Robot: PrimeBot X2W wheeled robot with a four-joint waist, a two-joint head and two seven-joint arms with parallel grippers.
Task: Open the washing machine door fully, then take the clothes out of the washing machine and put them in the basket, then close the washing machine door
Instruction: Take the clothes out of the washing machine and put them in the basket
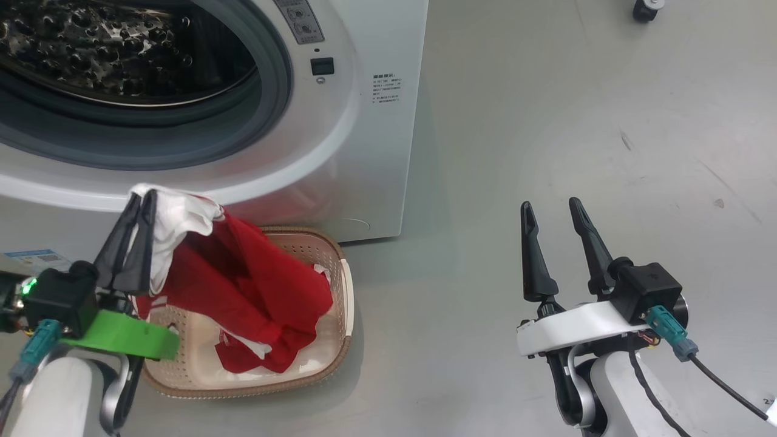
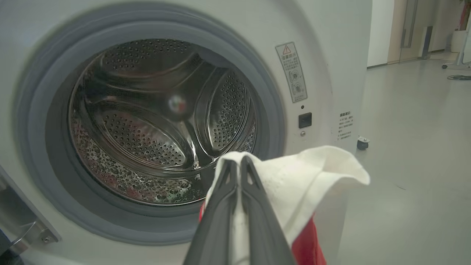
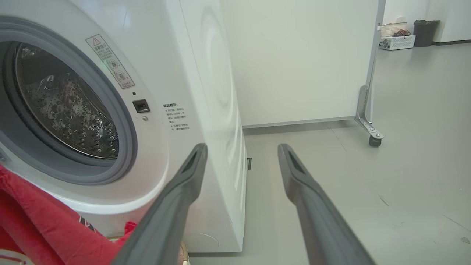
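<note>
Step in hand: moving laundry to the basket. Left gripper (image 1: 141, 199) is clamped tight on the white corner of a soft red-and-white garment (image 1: 243, 279). The garment drapes from the jaws into the cream perforated plastic basket (image 1: 346, 285), just in front of the big white front-loading washing machine (image 1: 364, 121). No garment visible in the steel drum (image 2: 147, 121). Next, I'd say: lower, release over the basket, then the door. Right gripper (image 1: 552, 209) spread wide, holding nothing, well apart.

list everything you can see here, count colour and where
washing machine: one, white, upper left of head view, on the grey floor
drum: one, steel, inside its open mouth
basket: one, cream with brown rim, on floor before the washing machine
clothes: number unclear, red and white, hanging into the basket
caster: one, black, far floor, top right
left gripper: one, dark fingers shut on the clothes
right gripper: one, dark fingers open, holding nothing, lower right
</note>
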